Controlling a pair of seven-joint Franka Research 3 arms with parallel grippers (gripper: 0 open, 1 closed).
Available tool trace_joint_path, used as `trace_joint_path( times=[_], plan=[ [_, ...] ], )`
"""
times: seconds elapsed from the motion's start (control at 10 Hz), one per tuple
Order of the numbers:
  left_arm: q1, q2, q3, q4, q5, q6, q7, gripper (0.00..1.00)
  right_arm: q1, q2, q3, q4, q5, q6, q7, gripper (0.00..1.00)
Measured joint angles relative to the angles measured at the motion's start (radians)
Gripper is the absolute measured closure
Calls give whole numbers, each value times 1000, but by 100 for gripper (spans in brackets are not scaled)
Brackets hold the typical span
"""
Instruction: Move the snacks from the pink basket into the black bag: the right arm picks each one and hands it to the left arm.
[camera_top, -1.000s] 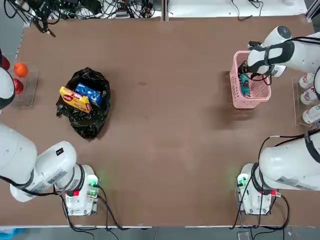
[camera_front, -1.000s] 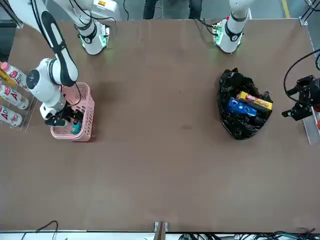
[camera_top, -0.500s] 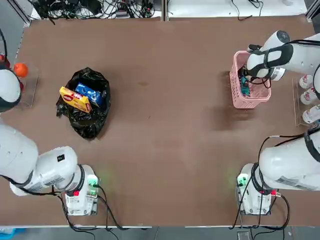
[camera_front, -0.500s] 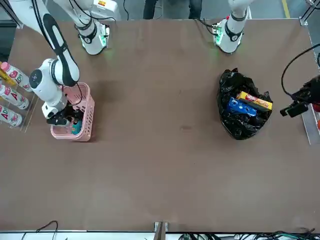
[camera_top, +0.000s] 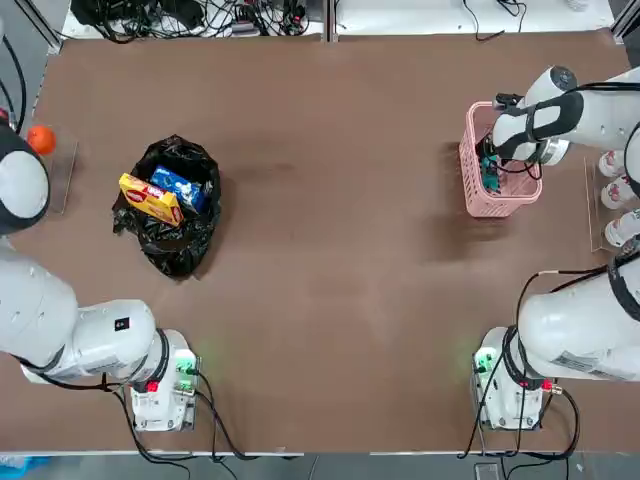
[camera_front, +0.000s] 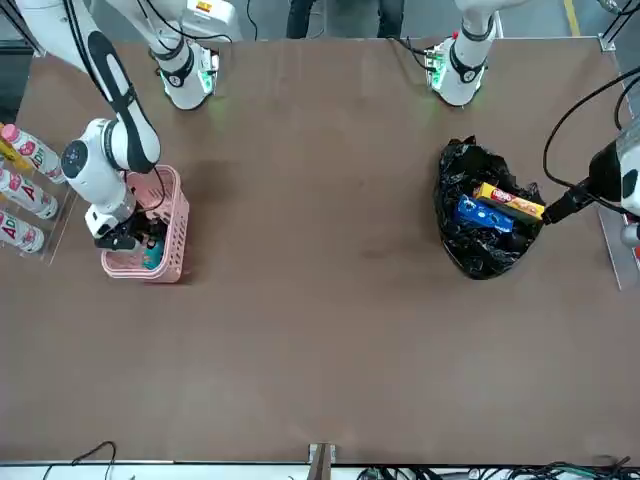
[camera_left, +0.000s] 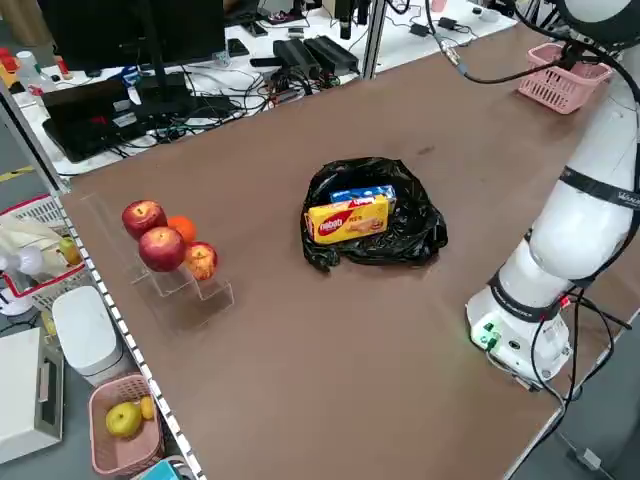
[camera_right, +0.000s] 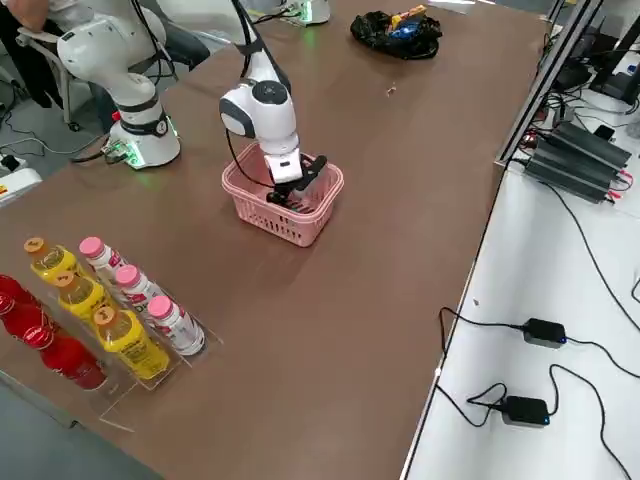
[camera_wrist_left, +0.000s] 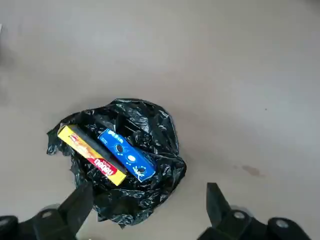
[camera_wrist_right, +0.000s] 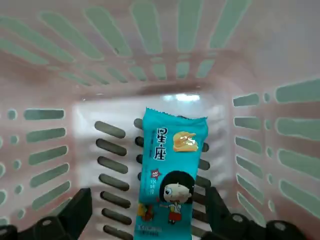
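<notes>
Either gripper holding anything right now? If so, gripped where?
Nothing is held. The right gripper is open inside the pink basket, fingers either side of the teal packet, not closed on it. The left gripper is open and empty above the black bag.

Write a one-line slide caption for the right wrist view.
Open right gripper poised inside the pink basket, above the last snack, a teal-blue packet lying on the slotted floor.
</notes>
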Motion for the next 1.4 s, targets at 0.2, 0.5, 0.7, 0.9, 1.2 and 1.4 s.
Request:
trace_joint_path(
  times=[0.2, 0.5, 0.7, 0.9, 1.2, 1.4],
  plan=[
    [59, -9, 1, 37, -55, -63, 116, 0, 0, 18, -1, 0, -20, 25, 0, 0],
    [84, -10, -2, 68, -66, -91, 250, 0, 1, 42, -21, -1, -50, 65, 0, 1],
    [68, -11, -18, 68, -60, -91, 272, 0, 2, 49, -22, -1, -57, 76, 0, 3],
    [3, -17, -24, 71, 14, -91, 280, 0, 3, 49, -22, -1, -58, 77, 0, 5],
    [-49, -46, -17, 73, 53, -91, 313, 0, 4, 50, -23, -1, -58, 78, 0, 14],
    [-43, -46, 4, 72, 54, -91, 388, 0, 4, 50, -24, -1, -59, 78, 0, 15]
  ],
)
